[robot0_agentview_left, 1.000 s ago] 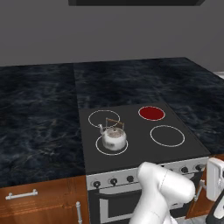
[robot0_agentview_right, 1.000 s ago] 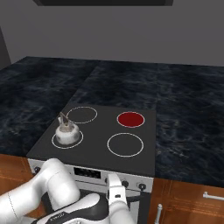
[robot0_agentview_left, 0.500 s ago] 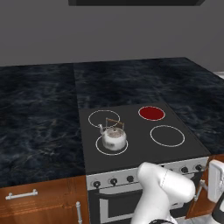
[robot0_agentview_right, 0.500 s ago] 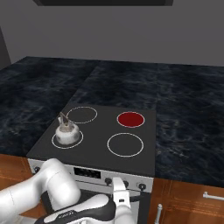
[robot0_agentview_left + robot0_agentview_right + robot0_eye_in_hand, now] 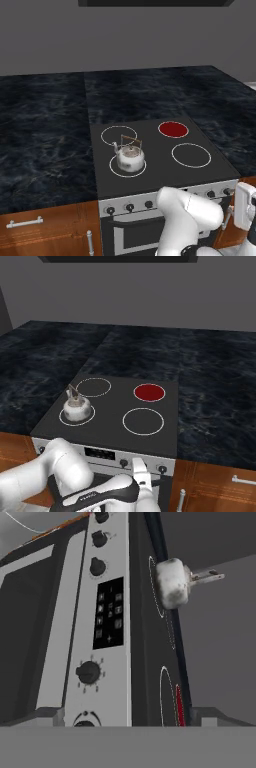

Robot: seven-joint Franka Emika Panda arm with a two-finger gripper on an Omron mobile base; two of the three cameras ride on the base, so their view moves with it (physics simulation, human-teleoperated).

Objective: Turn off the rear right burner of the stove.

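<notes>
Two small dark finger tips rise at the bottom corners of the hand view, and the gripper [image 5: 127, 719] between them stands wide apart, holding nothing; we see no contact with the panel. Just ahead of it lies the black glass-topped stove with its silver front panel [image 5: 112, 572], seen rolled on its side. One dark round knob [image 5: 88, 672] sits on the panel a little beyond the gripper, and the top edge of another knob [image 5: 84, 724] peeks up right between the finger tips. Further along the panel from the gripper come a black display block [image 5: 109, 614] with pale symbols too blurred for us to read, then three more dark knobs [image 5: 97, 566] in a row. We make out no brand or readable writing anywhere.

From the base cameras, the white arm [image 5: 192, 215] bends low in front of the oven door, with the hand down by the right end of the knob row [image 5: 141, 475]. The rear right burner, a bright red disc [image 5: 173, 129], glows on the glass well beyond and above the gripper; in the hand view it shows as a thin red sliver [image 5: 179, 704]. A small white kettle with a thin wire handle [image 5: 130, 156] stands on the front left ring, far from the gripper on the other side of the cooktop. Dark marbled countertop [image 5: 45, 130] flanks the stove, over brown wooden cabinets [image 5: 47, 230].
</notes>
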